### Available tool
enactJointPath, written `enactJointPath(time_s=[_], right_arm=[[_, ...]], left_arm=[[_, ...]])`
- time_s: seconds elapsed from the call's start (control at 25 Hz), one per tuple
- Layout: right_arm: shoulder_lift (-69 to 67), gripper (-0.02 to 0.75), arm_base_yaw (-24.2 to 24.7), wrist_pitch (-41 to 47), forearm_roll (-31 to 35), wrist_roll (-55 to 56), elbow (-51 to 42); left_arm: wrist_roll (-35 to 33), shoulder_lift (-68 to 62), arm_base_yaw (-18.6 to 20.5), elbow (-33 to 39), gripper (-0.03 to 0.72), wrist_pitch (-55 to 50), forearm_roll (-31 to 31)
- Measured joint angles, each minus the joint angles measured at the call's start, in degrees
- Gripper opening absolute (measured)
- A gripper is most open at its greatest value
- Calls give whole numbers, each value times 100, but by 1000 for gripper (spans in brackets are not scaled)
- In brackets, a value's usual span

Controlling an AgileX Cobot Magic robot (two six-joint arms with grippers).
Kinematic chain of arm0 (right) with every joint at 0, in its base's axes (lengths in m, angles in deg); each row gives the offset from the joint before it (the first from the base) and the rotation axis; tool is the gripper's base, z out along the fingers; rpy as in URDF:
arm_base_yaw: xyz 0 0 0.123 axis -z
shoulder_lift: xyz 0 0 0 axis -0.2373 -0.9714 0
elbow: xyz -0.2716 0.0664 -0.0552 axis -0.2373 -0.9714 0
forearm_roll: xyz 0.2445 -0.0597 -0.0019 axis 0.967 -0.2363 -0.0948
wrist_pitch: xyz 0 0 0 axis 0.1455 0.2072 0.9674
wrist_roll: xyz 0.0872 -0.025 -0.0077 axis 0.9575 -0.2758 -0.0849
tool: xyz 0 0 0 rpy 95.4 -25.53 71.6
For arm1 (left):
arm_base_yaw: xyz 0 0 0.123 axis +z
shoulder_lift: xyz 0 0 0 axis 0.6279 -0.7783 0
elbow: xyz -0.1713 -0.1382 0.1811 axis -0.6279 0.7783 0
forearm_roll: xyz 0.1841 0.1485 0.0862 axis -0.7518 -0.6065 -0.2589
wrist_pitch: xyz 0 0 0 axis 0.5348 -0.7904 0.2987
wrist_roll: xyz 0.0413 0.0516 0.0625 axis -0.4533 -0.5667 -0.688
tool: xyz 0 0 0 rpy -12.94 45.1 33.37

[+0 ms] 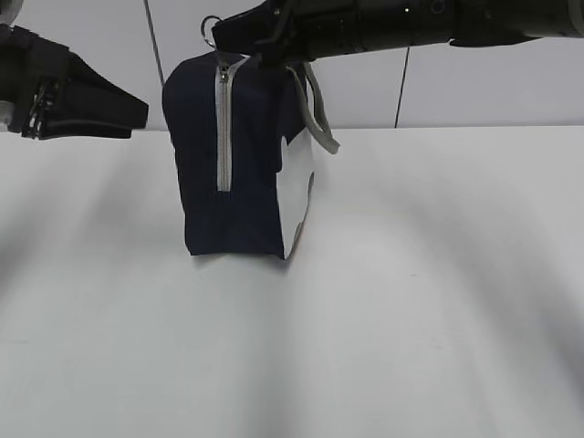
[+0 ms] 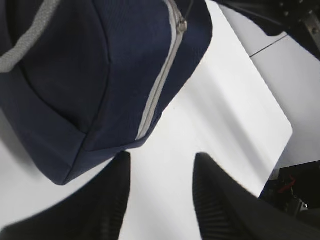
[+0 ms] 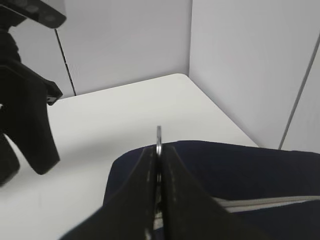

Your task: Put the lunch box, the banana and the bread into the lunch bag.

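While my right gripper (image 3: 159, 150) is pinched tight on the metal ring (image 3: 159, 136) of the zipper pull at the bag's top, my left gripper (image 2: 161, 165) hangs partly spread and empty at nine o'clock of the lunch bag (image 1: 239, 164). I see the navy bag hanging over the white table (image 1: 411, 301), its grey zipper (image 1: 223, 128) closed.

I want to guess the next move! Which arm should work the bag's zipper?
The right. Its gripper is already shut on the metal ring at the top of the lunch bag, by the zipper. The left gripper hangs open beside the bag, holding nothing.
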Motion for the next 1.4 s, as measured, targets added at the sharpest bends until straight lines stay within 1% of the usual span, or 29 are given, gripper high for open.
enactJointPath(time_s=[0.24, 0.36, 0.44, 0.6, 0.72, 0.84, 1.0, 1.24, 1.4], right_arm=[[0, -16, 3, -220, -314, 269, 45], [0, -16, 3, -245, -416, 374, 45], [0, -16, 3, -249, -473, 411, 45], [0, -16, 3, -261, -498, 423, 45], [0, -16, 3, -271, -520, 423, 45], [0, -16, 3, -273, -528, 426, 45], [0, -16, 3, -283, -528, 449, 45], [0, -16, 3, -283, -528, 473, 54], [0, -16, 3, -283, -528, 473, 54]], left_arm=[[-918, -145, 0, 0, 308, 470, 439], [-1215, -253, 0, 0, 313, 731, 568], [-1490, -362, 0, 0, 333, 729, 724], [-2191, -595, 0, 0, 404, 655, 996], [-2831, -666, 0, 0, 415, 649, 1140], [-3297, -747, 0, 0, 417, 526, 1329], [-3440, -936, 0, 0, 408, 406, 1501], [-3477, -1054, 0, 0, 349, 359, 1744], [-3483, -1073, 0, 0, 344, 336, 1771]])
